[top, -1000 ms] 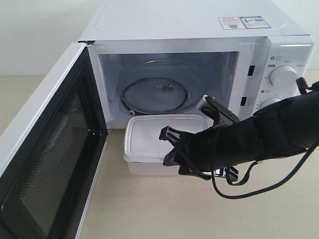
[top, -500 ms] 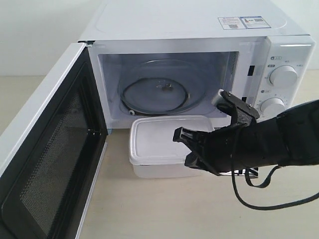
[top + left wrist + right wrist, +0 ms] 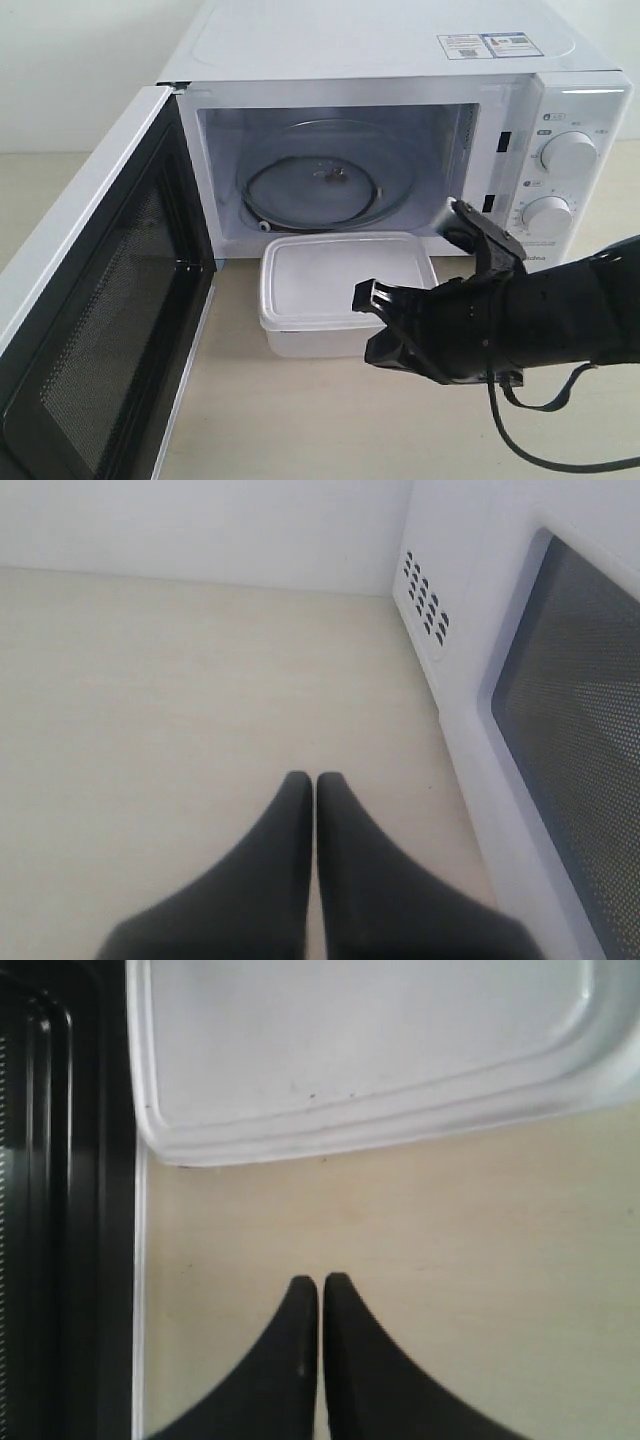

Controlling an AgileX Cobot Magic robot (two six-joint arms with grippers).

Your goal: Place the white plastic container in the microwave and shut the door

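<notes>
Right gripper [image 3: 380, 325] [image 3: 320, 1282]: clenched, fingertips pressed together with nothing between them; hovers over the table [image 3: 300, 430], close to the container's near edge and not touching it.
Left gripper [image 3: 315, 777]: clenched on nothing, above bare table beside the door's outer face.
White plastic container [image 3: 335, 280] [image 3: 360, 1040]: lid on, sitting on the table outside the oven, at 11 o'clock from the right gripper.
Door [image 3: 100, 330] [image 3: 570, 730]: swung wide open, at 9 o'clock from the container.
Microwave [image 3: 380, 40]: cavity open at 12 o'clock from the container, glass turntable [image 3: 320, 185] inside; two dials [image 3: 568, 152] at 3 o'clock of the cavity.
</notes>
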